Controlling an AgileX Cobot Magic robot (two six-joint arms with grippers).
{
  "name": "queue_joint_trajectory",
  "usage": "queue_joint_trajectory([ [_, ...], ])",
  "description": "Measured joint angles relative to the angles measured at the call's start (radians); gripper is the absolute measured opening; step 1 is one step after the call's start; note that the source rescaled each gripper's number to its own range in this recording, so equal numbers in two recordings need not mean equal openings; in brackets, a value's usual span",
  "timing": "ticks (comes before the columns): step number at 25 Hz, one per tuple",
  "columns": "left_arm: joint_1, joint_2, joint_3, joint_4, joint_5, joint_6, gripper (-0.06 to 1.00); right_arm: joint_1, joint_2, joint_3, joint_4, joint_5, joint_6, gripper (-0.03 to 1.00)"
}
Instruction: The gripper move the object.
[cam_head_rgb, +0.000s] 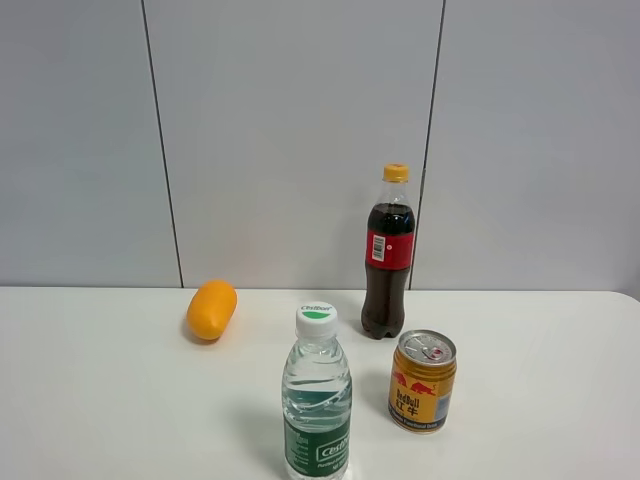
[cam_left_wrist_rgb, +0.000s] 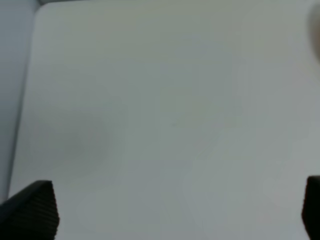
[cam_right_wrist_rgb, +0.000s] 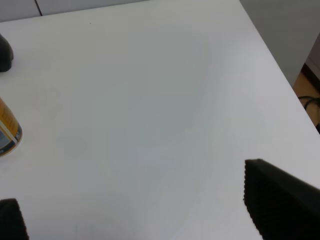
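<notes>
The small gold-yellow Red Bull can (cam_head_rgb: 422, 381) stands upright on the white table (cam_head_rgb: 100, 400), right of the middle and near the front. Its edge also shows in the right wrist view (cam_right_wrist_rgb: 7, 132). Neither gripper shows in the exterior high view. The left gripper (cam_left_wrist_rgb: 170, 210) is open and empty over bare table, with only its black fingertips (cam_left_wrist_rgb: 32, 210) showing. The right gripper (cam_right_wrist_rgb: 145, 210) is open and empty, with its fingertips (cam_right_wrist_rgb: 277, 200) wide apart. In that view the can stands apart from it, beyond one fingertip.
A dark cola bottle (cam_head_rgb: 388, 255) with a red label stands just behind the can. A clear green-labelled water bottle (cam_head_rgb: 317, 397) stands left of the can. An orange oval fruit (cam_head_rgb: 212, 309) lies at the back left. The table's edge (cam_right_wrist_rgb: 280, 65) shows in the right wrist view.
</notes>
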Motion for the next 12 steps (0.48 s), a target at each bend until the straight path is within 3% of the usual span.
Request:
queue_joint_trajectory([
  [5,0.028,-0.376,0.144,0.001,0.028,-0.020,1.00,0.000,0.000,0.000,0.000,0.000,0.000,1.00],
  [12,0.028,-0.727,0.253,-0.030,0.169,-0.130,1.00,0.000,0.000,0.000,0.000,0.000,0.000,1.00],
])
